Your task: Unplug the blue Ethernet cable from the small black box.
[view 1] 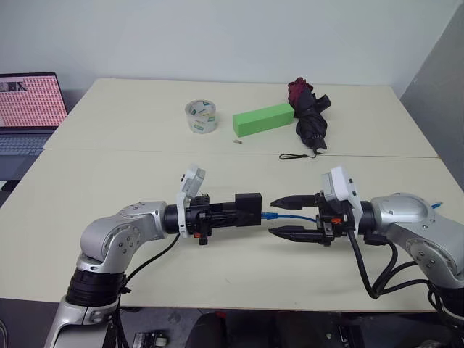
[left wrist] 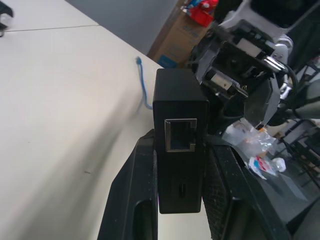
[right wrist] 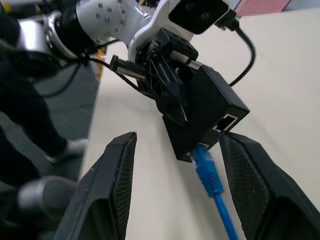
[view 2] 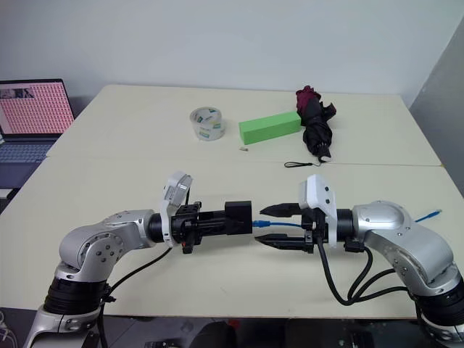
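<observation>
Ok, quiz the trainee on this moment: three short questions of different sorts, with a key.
1. True or false: the left gripper is shut on the small black box.
2. The right gripper is: A) shut on the blue Ethernet cable; B) open, one finger on either side of that cable; C) resting on the tape roll.
3. Fill in: between the tape roll and the folded umbrella lies a green ____.

Key: 1 true; 2 B; 3 block.
</observation>
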`<action>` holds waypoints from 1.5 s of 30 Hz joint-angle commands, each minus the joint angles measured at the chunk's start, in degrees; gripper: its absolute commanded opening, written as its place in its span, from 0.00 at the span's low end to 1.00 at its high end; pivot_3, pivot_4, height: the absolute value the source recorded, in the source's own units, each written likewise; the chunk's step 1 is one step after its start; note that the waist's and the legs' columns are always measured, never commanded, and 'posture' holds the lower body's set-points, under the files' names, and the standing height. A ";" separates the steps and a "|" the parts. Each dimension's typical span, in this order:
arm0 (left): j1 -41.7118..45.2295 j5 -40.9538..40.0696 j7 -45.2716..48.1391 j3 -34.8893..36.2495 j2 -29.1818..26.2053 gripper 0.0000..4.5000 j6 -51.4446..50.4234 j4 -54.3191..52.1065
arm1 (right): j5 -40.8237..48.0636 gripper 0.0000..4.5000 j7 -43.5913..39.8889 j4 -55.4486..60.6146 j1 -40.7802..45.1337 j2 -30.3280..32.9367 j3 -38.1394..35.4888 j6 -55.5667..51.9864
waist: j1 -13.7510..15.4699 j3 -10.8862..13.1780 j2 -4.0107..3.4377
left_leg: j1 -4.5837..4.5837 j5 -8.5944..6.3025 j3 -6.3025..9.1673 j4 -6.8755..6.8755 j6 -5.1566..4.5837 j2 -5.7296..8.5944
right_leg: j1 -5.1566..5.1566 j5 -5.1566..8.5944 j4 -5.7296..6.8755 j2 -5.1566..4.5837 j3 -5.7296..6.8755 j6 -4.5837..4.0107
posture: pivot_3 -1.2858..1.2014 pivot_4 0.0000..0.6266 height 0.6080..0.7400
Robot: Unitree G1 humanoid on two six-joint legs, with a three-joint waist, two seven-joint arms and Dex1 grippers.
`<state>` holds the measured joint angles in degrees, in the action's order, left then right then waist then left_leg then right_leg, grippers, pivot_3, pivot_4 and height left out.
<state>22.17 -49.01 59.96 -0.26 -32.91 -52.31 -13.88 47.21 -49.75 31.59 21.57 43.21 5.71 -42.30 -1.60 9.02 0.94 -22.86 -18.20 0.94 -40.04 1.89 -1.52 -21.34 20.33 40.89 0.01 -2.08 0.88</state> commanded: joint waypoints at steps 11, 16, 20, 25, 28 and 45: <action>1.96 -2.37 2.03 0.61 -1.71 0.18 -0.61 -3.82 | 5.67 0.60 1.02 -5.12 2.27 -4.24 -1.60 -8.55 | -0.02 0.00 0.00 | 0.00 0.00 0.00 0.01 0.00 0.00 | -0.02 0.00 -0.01 0.01 0.00 0.00 | 0.52 0.24 1.00; 2.07 -2.30 1.95 0.70 -1.82 0.18 -0.55 -3.96 | 4.69 0.60 -0.23 -6.74 2.94 -4.36 -1.29 -8.62 | -0.01 0.00 0.00 | -0.01 0.00 0.00 0.01 0.00 0.00 | -0.02 0.00 -0.02 0.01 0.01 0.00 | 0.52 0.24 1.00; 2.17 -2.55 1.42 0.96 -1.57 0.18 -0.61 -4.26 | 3.26 0.39 -1.32 -7.19 3.23 -3.99 -0.56 -8.04 | -0.01 0.00 0.00 | -0.01 0.00 0.00 0.01 0.00 0.00 | -0.02 0.00 -0.02 0.00 0.00 0.00 | 0.52 0.24 1.00; 2.31 -3.44 0.51 1.26 -1.11 0.18 -0.85 -4.74 | 1.64 0.14 -2.89 -7.20 3.54 -3.78 0.24 -7.44 | -0.01 0.00 0.00 | -0.01 0.00 0.00 0.01 0.00 0.00 | -0.02 0.00 -0.02 0.01 0.00 0.00 | 0.52 0.24 1.00; 2.09 -3.98 0.61 1.00 -1.07 0.18 -0.91 -5.34 | 1.08 0.02 -3.52 -7.38 3.99 -3.95 0.44 -7.48 | -0.02 0.00 0.00 | -0.01 0.00 0.00 0.01 0.00 0.00 | -0.02 0.00 -0.02 0.01 0.00 0.00 | 0.52 0.24 1.00; -2.36 7.98 10.81 -4.54 -10.94 0.18 11.47 -4.43 | 0.69 0.02 -8.82 -10.87 5.00 0.49 -1.53 -10.62 | -0.02 0.02 -0.03 | 0.00 -0.01 -0.01 0.05 -0.01 0.02 | -0.02 0.00 -0.07 0.00 -0.02 0.00 | 0.52 0.24 1.00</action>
<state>19.88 -42.29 69.56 -5.01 -43.10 -43.19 -18.38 48.19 -57.54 20.17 26.25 42.93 6.15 -53.76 -1.61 9.04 0.92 -22.86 -18.21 0.94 -39.99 1.87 -1.50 -21.36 20.33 40.83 0.02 -2.08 0.88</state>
